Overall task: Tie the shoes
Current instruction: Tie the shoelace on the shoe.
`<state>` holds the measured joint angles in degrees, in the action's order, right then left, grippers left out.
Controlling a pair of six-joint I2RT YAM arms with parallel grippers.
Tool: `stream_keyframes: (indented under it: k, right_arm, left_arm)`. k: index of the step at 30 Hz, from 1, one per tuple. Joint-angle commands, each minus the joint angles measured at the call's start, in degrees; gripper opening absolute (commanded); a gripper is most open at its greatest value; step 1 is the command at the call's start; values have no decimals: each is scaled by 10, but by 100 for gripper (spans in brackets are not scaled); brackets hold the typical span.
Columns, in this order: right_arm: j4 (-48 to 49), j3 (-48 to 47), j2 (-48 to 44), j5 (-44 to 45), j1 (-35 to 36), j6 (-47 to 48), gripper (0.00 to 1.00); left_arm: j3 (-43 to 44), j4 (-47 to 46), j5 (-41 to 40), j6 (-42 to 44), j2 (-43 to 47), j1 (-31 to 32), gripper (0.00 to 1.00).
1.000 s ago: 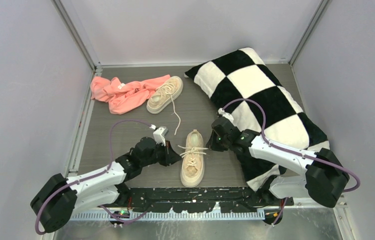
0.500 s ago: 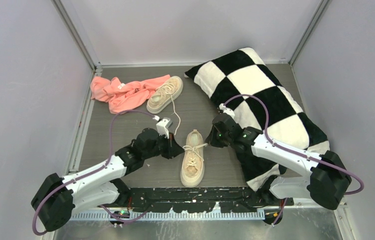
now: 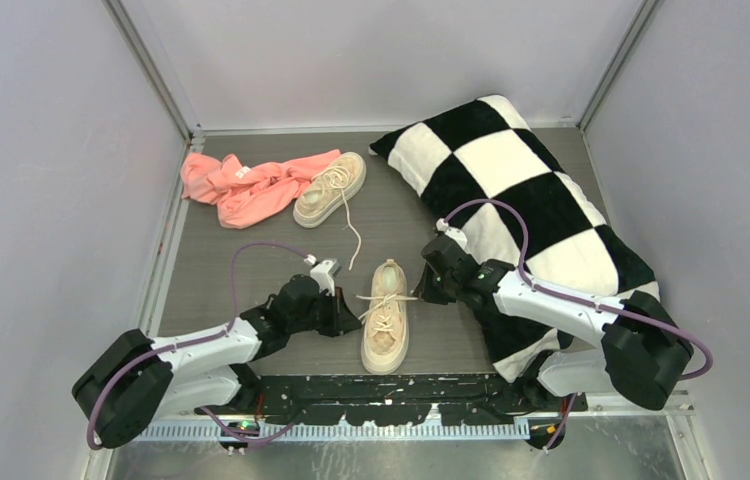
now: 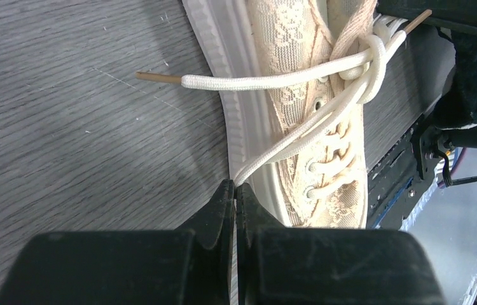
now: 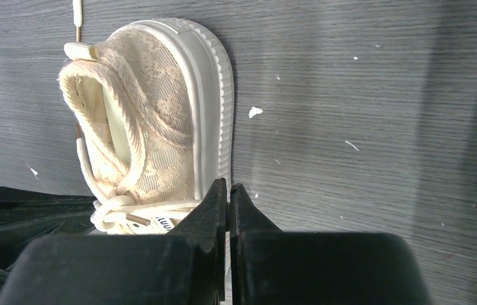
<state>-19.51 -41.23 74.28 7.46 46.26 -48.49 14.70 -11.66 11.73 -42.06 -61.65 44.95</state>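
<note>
Shoes (image 3: 331, 188) lie apart on the bench (image 3: 251, 260), near shoe (image 3: 386, 318) at lower centre, its limp, slippery lace (image 4: 287, 149) best taken near the tip, left tool (image 4: 234, 188) clenched on it, right tool (image 5: 228, 190) closed, on what I cannot tell

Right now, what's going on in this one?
Both arms are at the near shoe. The left gripper is shut on a lace strand beside the sole; a first knot sits over the tongue. The right gripper is shut at the shoe's other side, its hold unclear. The far shoe lies untied by the pink cloth.
</note>
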Motion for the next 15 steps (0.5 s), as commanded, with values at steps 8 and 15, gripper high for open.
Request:
stream_keyframes:
  k: [8, 15]
  right_arm:
    - [-14, -6, -31, 29, -9, 18, 1]
    - [-14, -20, -37, 26, -11, 20, 1]
  left_arm:
    - [15, 27, -34, 7, 62, 1, 0]
    - [39, 98, -58, 30, 128, 1, 0]
